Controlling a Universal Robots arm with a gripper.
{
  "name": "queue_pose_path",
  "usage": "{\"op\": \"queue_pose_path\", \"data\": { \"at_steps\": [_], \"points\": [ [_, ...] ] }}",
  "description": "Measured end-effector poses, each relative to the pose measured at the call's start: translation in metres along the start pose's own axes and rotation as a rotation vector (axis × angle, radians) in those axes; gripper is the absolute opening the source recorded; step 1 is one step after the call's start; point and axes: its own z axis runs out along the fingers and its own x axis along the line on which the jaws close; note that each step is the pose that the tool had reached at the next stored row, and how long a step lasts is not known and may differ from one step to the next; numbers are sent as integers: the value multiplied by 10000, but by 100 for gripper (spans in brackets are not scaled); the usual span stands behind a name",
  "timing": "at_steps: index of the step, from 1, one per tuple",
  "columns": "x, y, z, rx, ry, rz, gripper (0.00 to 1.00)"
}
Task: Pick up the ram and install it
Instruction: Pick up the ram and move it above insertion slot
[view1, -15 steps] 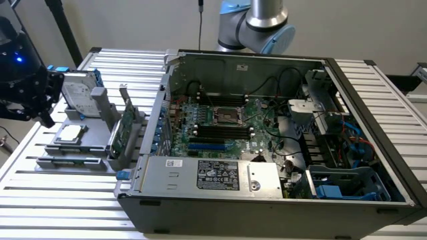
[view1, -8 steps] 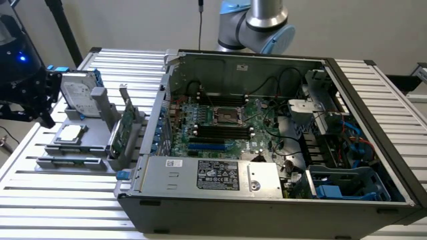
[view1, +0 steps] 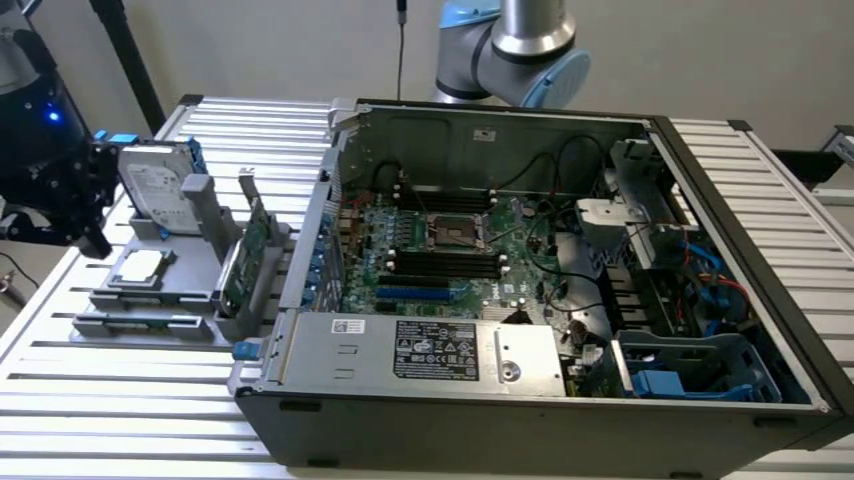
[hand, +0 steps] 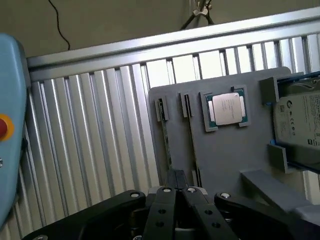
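The ram (hand: 165, 136) shows edge-on as a thin dark-green strip standing in one of two narrow slots of the grey parts holder (hand: 225, 155). My gripper (hand: 177, 181) hangs above the near end of those slots with its dark fingers (hand: 167, 200) pressed together and nothing between them. In the exterior view the gripper (view1: 91, 240) is a dark mass over the holder (view1: 187, 265) at the exterior view's left. The open computer case (view1: 534, 400) lies in the middle, and the black memory slots (view1: 441, 266) on its motherboard are uncovered.
The holder also carries a processor chip (hand: 227, 109), a hard drive (hand: 300, 122) and an upright green expansion card (view1: 238, 268). A power supply (view1: 427, 350) and cables (view1: 574, 290) crowd the case. Ribbed metal table (view1: 120, 420) all around. The arm's base (view1: 514, 45) stands behind the case.
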Motion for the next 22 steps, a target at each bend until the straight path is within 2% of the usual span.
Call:
{"op": "queue_pose_path", "data": {
  "at_steps": [5,8,19,22],
  "points": [
    [-1,-1,25,52,34,-903,11],
    [-3,-11,34,69,45,-1234,11],
    [-3,-45,59,73,30,-1321,12],
    [-4,-51,74,73,31,-1363,30]
  ]
}}
